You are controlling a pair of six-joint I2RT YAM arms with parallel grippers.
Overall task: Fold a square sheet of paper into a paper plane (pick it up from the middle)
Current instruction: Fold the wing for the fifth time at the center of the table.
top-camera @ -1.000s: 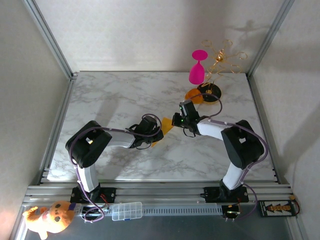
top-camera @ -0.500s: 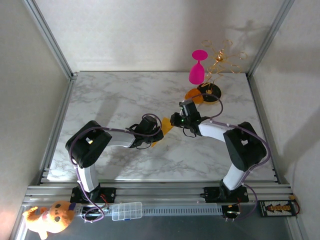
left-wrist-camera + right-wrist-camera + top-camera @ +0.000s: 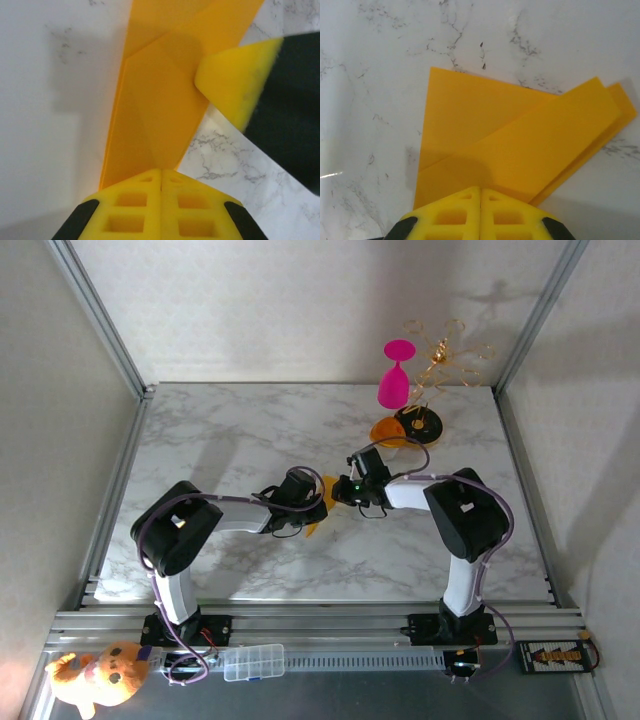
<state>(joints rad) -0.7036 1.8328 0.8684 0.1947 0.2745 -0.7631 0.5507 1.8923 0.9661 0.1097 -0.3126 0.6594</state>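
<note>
The square sheet of paper [image 3: 329,486], yellow-orange and folded into a creased pointed shape, lies flat on the marble table [image 3: 220,440] near the middle. My left gripper [image 3: 317,504] is shut, its yellow tips resting on the paper's narrow end [image 3: 160,100]. My right gripper [image 3: 341,490] is shut too, coming from the opposite side, with its tips set down on the layered folds [image 3: 520,140]. In the left wrist view one yellow fingertip [image 3: 235,80] of the right gripper touches the paper's right edge. Both sets of tips hide part of the paper.
A pink goblet [image 3: 393,380], a gold wire stand [image 3: 445,355] and an orange-and-black disc [image 3: 412,426] stand at the back right. A plush toy [image 3: 100,672] and a clear plastic box [image 3: 254,661] lie on the front rail. Metal frame posts edge the table.
The right gripper has moved left and down onto the paper toward the left gripper, and its arm's elbow has swung inward. The left arm has stayed where it was.
</note>
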